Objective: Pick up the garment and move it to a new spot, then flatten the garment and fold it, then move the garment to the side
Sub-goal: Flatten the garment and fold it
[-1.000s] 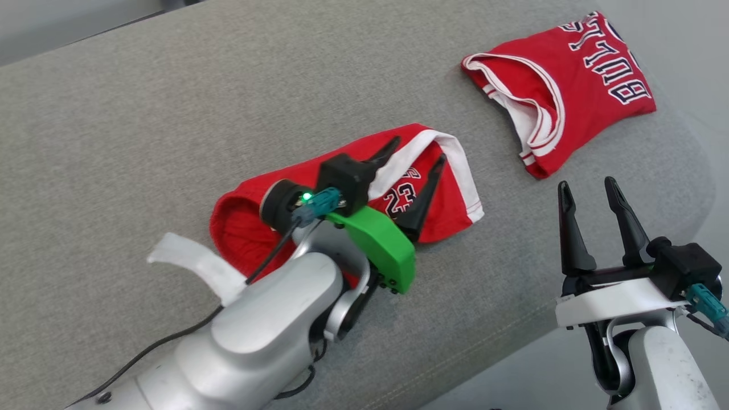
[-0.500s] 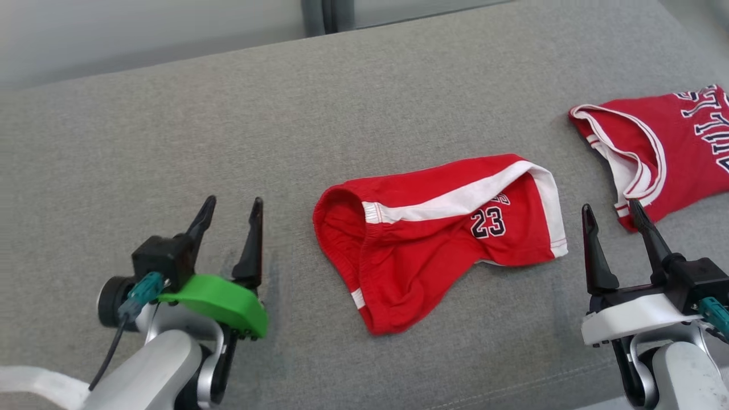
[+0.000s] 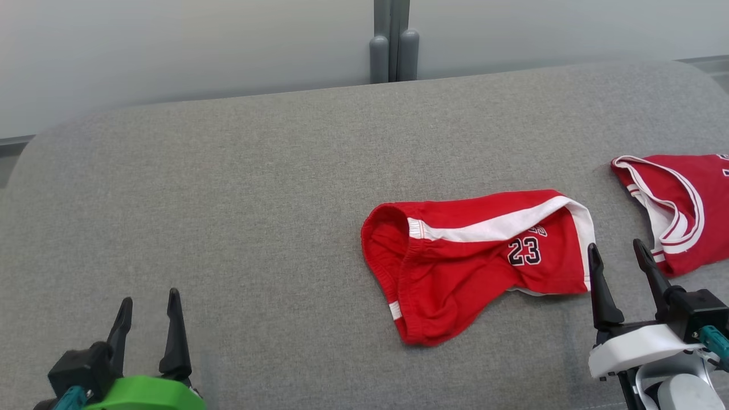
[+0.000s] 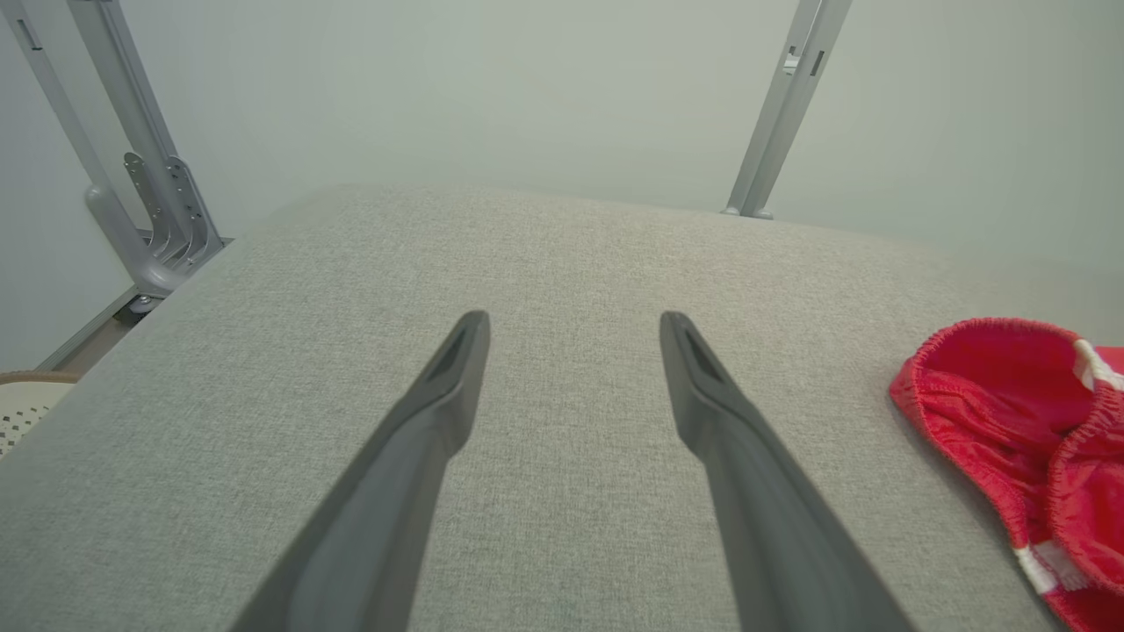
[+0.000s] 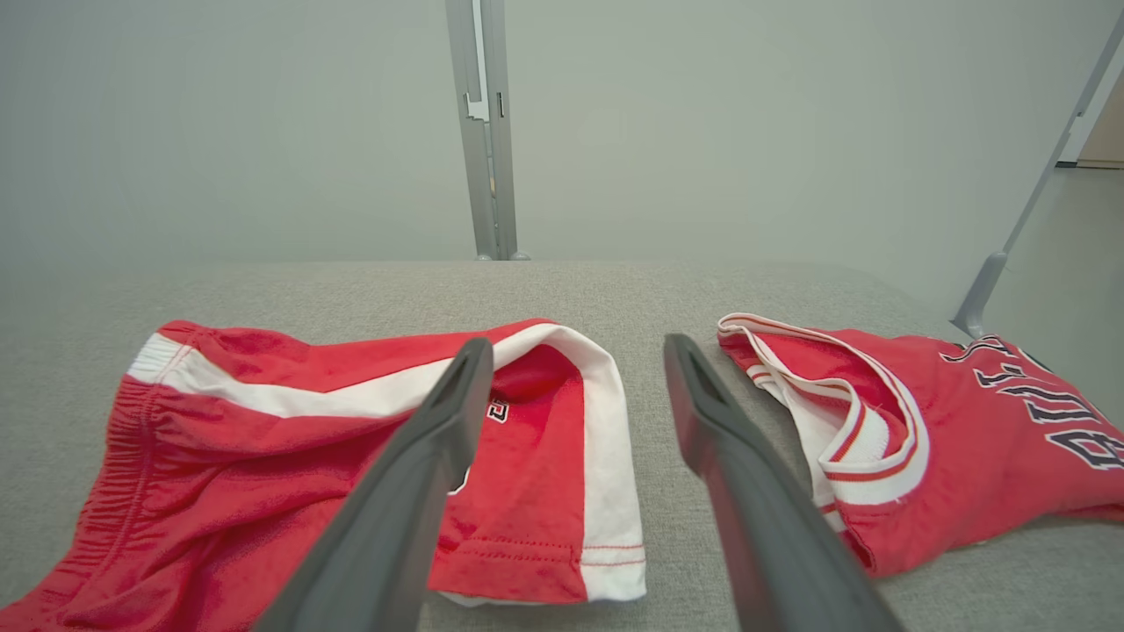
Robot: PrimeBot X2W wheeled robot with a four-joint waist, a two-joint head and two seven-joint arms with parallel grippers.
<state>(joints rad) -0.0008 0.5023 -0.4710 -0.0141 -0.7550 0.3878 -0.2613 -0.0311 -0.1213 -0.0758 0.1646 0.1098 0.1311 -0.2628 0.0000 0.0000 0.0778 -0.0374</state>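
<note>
Both grippers stood open and empty. A second before, the left gripper (image 3: 149, 296) had been spread over the shorts (image 3: 472, 262). It had since withdrawn to the lower left of the head view, well apart from the cloth. Part of that apparent shift was the camera's own, since the whole frame had moved. At lower right the right gripper (image 3: 616, 245) held its fingers wide, tips just beside the leg hem (image 3: 581, 239); contact could not be told. Released, the shorts lay right of centre on the grey cushion (image 3: 228, 199), near the folded jersey (image 3: 706, 182) at the right edge. Judgement: one handling stage on the shorts was finished and the left arm was still moving away; the cloth looked doubled over but rumpled toward its lower left. Its long axis ran left to right across the frame, tilted slightly up toward the right. The waistband (image 3: 387, 245) pointed left and the leg hem right, toward the jersey.
</note>
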